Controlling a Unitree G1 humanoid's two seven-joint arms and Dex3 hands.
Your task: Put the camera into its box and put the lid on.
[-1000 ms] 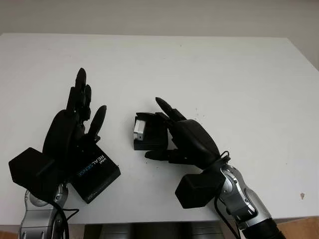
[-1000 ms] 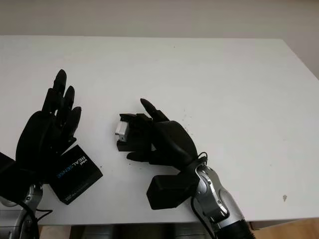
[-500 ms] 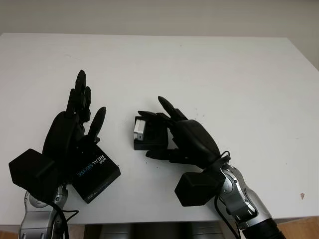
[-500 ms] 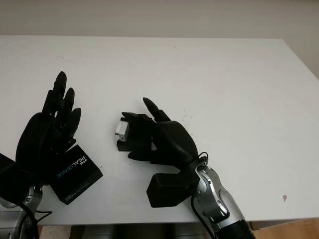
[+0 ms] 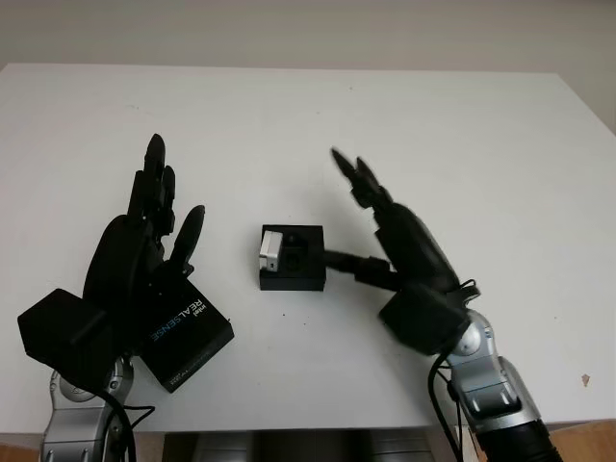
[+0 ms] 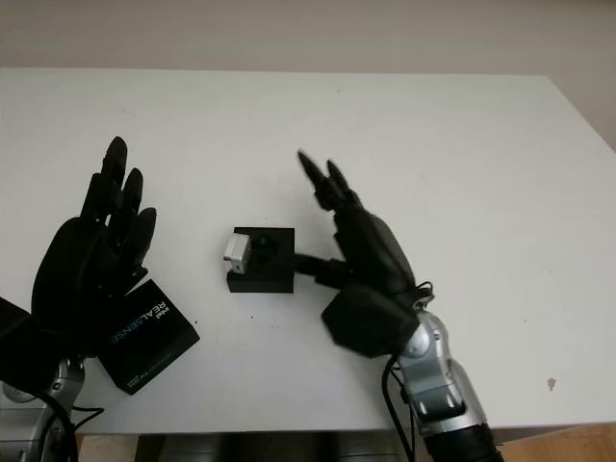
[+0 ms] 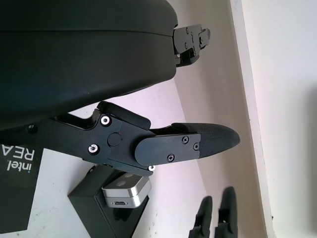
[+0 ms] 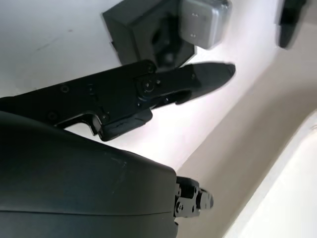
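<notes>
Left eye view: the white rectangular table (image 5: 433,115) has broad bare surface toward its far edge and its right side, and the things sit near the front edge. The small black open-topped box (image 5: 293,258) stands near the table's middle, with the small silver camera (image 5: 270,248) tilted in its left end, its top poking above the rim. The right hand (image 5: 399,241) is open just right of the box, holding nothing; its thumb reaches toward the box's right wall, though contact cannot be made out. The flat black lid printed with white lettering (image 5: 183,332) lies front left, well apart from the box. The left hand (image 5: 135,255), open, is over the lid's far edge.
</notes>
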